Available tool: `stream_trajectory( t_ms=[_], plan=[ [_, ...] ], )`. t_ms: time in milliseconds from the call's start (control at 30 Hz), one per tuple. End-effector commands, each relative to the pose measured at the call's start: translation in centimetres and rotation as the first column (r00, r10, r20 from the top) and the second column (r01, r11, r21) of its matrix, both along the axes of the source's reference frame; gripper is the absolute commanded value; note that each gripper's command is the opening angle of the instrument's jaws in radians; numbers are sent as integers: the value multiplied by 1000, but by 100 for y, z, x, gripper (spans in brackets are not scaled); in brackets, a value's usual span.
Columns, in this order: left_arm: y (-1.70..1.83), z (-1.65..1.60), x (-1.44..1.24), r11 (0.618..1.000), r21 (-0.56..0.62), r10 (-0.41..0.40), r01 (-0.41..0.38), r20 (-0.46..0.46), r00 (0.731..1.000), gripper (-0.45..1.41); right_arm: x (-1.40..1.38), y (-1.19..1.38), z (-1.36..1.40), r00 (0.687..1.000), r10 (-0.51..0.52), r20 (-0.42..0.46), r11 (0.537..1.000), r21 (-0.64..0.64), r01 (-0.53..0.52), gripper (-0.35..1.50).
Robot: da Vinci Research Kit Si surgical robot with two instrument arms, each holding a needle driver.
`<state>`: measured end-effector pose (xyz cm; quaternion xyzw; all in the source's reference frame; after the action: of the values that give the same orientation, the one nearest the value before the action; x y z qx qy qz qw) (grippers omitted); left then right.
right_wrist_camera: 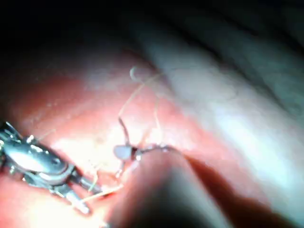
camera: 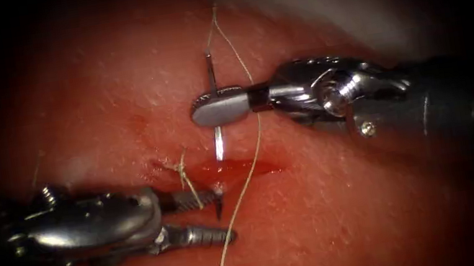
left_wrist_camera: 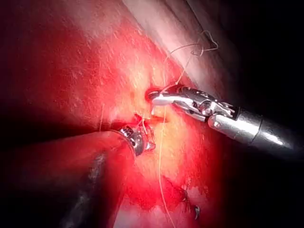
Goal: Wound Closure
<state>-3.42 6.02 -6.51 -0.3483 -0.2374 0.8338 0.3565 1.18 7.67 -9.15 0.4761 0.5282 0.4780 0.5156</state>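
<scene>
Endoscope view: the needle (camera: pixel 215 108) is gripped mid-curve by the closed right tool (camera: pixel 219 105), long axis near vertical, driven into the tissue at the cut (camera: pixel 236 169) & tip out below by the left tool's jaws; the thread (camera: pixel 249 150) is run from its upper end down across the cut, and the left tool (camera: pixel 224 215) is seen open, holding nothing, upper jaw at the cut's left end by a knotted stitch (camera: pixel 183 173). L wrist view: the needle (left_wrist_camera: pixel 153 109) is hard to make out under the right tool (left_wrist_camera: pixel 159 99), and the left tool's (left_wrist_camera: pixel 145 140) jaws are largely hidden by its shaft. R wrist view: the right tool (right_wrist_camera: pixel 124 152) is seen closed on the needle (right_wrist_camera: pixel 124 130), its tip not made out; left tool (right_wrist_camera: pixel 90 197) seen open.
</scene>
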Motion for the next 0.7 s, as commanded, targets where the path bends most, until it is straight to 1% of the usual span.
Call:
stream_trajectory(
  t_ms=[33,200,267,400,600,633,667,700],
  plan=[
    [-4,6,-2,1000,1,4,-4,-2,1000,46,8,-3,-2,1000,-7,-15,1000,24,7,-35],
    [-3,7,0,1000,2,10,-10,-9,1000,46,10,-11,-7,998,5,-60,994,107,2,-35],
    [-3,8,1,1000,2,10,-10,-9,1000,46,10,-15,-9,995,16,-94,984,179,1,-35],
    [-3,7,1,1000,2,10,-10,-9,1000,47,12,-25,-15,993,14,-117,966,258,17,-35],
    [-1,3,0,1000,11,6,-6,-8,1000,47,19,-46,-29,989,-16,-149,962,267,56,-35],
    [1,0,0,1000,5,12,-12,-5,1000,47,22,-50,-33,986,-19,-167,962,265,64,-10],
    [1,-3,-1,1000,0,21,-21,-1,1000,47,22,-50,-34,985,-22,-173,962,265,68,39],
    [2,-5,-2,999,-12,31,-31,2,1000,47,23,-49,-34,986,-8,-166,962,269,53,78]
  ],
)
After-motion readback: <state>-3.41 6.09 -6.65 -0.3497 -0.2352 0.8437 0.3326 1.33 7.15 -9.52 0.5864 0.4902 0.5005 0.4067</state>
